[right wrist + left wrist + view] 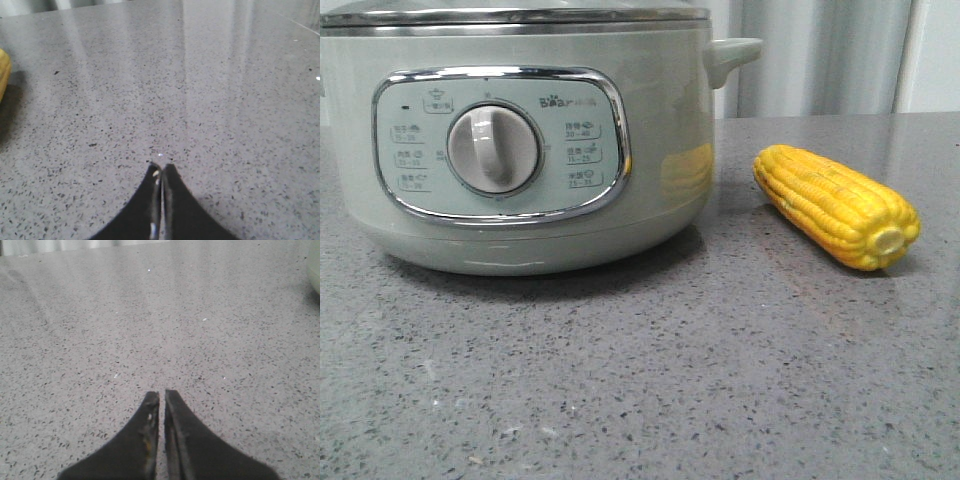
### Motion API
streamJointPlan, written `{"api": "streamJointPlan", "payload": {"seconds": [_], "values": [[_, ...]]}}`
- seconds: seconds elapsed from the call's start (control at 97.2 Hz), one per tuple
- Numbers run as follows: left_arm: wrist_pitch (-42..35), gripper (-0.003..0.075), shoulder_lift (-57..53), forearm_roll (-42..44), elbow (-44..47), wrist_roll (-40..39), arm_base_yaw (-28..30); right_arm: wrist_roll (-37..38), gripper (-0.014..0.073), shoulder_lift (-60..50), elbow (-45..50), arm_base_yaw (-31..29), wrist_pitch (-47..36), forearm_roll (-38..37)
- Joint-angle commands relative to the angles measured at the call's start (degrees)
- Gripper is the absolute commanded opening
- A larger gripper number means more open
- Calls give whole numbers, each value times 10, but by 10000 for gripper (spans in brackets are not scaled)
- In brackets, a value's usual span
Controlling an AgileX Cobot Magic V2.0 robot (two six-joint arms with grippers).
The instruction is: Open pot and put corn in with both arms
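Note:
The pale grey-green pot (520, 150) stands at the left of the front view, lid on, its control panel and white dial (493, 150) facing me. The yellow corn (835, 205) lies on the table to its right, stub end toward me. Neither gripper shows in the front view. My left gripper (161, 395) is shut and empty, low over bare table; an edge of the pot (315, 270) shows at that view's border. My right gripper (161, 166) is shut and empty over bare table, with a sliver of the corn (3, 70) at that view's border.
The speckled grey stone table (640, 380) stretches in front of the pot and corn. The pot's side handle (735, 55) sticks out toward the corn. Pale curtains (820, 55) hang behind the table's far edge.

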Motion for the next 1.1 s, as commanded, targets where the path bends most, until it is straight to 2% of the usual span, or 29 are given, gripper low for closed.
{"api": "streamJointPlan", "payload": {"seconds": [0.0,1.091], "values": [[-23,-20,-19,0,3,1,1,-1,-66,-13,12,-3,-12,-2],[-29,-20,-19,1,3,1,1,-1,-66,-13,12,-3,-14,-2]]}}
